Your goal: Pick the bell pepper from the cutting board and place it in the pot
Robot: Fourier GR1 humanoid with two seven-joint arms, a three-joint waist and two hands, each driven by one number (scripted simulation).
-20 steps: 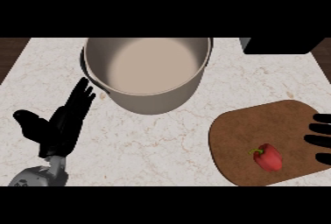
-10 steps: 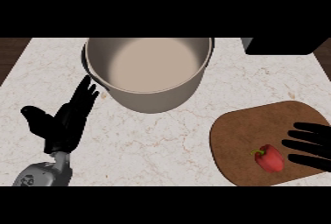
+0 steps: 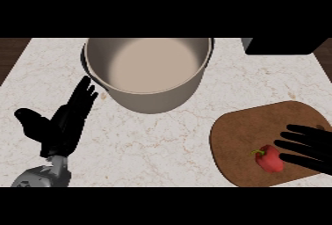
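Note:
A small red bell pepper (image 3: 269, 158) with a green stem lies on the brown wooden cutting board (image 3: 253, 136) at the right. My right hand (image 3: 314, 148) comes in from the right edge, fingers straight and spread, their tips just beside the pepper's right side. The large beige pot (image 3: 151, 70) stands at the top centre, its inside bare. My left hand (image 3: 63, 123) rests open at the lower left, fingers pointing up toward the pot's left wall, apart from it.
A dark box-like object (image 3: 283, 45) sits at the top right corner, behind the board. The pale marble counter (image 3: 162, 140) stretches between the pot and the cutting board. Dark wood shows past the counter's left and right edges.
My right hand has slid leftward over the cutting board, bringing its fingertips up to the pepper. The left hand has barely shifted. Pepper and pot have stayed put.

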